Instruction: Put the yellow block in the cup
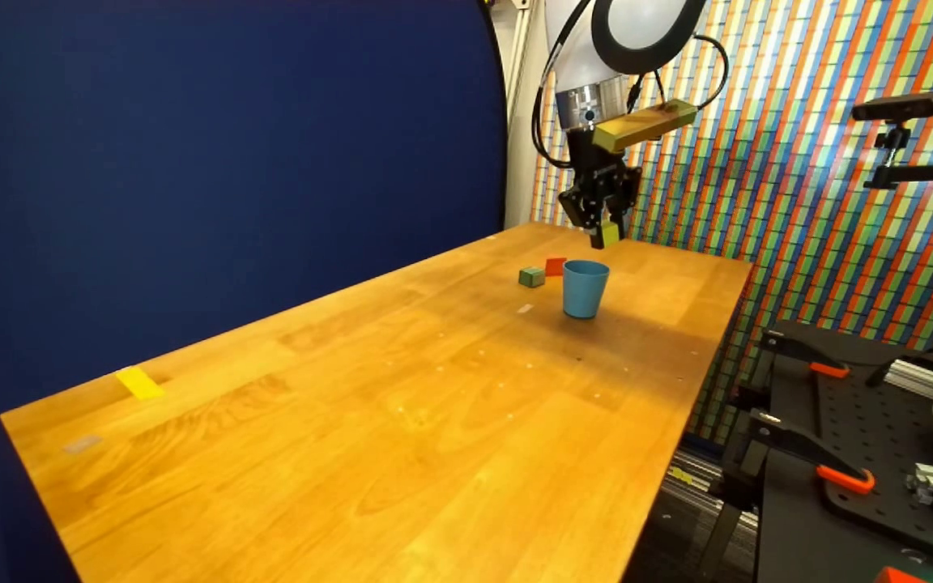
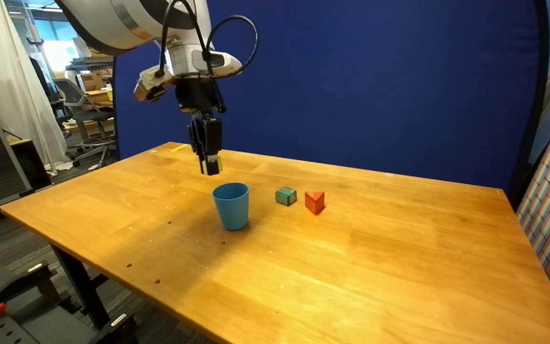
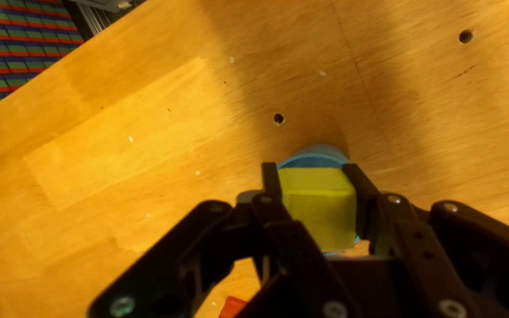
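- One wooden table [image 2: 399,267] carries this work, and in my judgement the larger part of the task is already done.
- The fingers [image 3: 364,187] are closed upon the yellow block [image 3: 318,207], parted only so far as its two sides allow. Grasping and lifting therefore look finished; the release is not.
- The cup [image 2: 232,210] stands upright on the table, ready to receive. The yellow block is outside of it, and the inner bottom of the cup cannot be seen.
- The green block [image 2: 286,196] and the red triangular block [image 2: 314,202] rest near the cup, just beside each other without touching; the task asks nothing of them.
- The yellow block hangs in the air, higher than the cup's rim. In the wrist view it covers much of the mouth, but in both exterior views it appears a little to one side, so I cannot say that it is exactly centred. What is left, I think: perhaps a small correction, then lowering, letting go, and moving the fingers away.
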Controlling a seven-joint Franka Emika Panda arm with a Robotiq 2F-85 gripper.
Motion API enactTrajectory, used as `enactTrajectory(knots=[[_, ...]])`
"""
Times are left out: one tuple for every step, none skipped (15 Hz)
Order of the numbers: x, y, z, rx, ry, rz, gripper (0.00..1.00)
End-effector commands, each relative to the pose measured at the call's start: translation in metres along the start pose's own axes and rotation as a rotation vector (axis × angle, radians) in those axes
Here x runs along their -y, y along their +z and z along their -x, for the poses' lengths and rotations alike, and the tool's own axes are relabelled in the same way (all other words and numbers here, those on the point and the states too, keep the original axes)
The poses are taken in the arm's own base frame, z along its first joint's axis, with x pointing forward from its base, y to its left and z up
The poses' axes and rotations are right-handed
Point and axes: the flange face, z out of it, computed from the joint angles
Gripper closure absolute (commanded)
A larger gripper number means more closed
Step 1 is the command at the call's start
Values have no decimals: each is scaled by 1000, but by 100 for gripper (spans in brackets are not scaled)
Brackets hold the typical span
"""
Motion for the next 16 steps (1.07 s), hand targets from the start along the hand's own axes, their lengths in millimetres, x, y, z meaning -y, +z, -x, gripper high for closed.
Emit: enactTrajectory(knots=[[1,3,-13,-13,13,-16,81],[0,4,-15,-15,15,-17,81],[-1,5,-17,-16,17,-26,81],[-2,6,-19,-18,24,-32,36],[-4,7,-20,-12,32,-44,35],[-6,7,-22,-15,40,-47,30],[-9,7,-22,-12,47,-58,21],[-12,7,-22,-5,56,-70,15],[-14,6,-22,12,61,-91,5],[-9,12,-17,11,55,-46,1],[-10,13,-17,14,58,-49,17],[-9,14,-16,17,57,-47,8],[-9,15,-16,18,56,-46,2],[-8,16,-16,19,55,-46,0],[-8,16,-16,20,55,-45,0],[-8,16,-16,20,55,-45,1]])
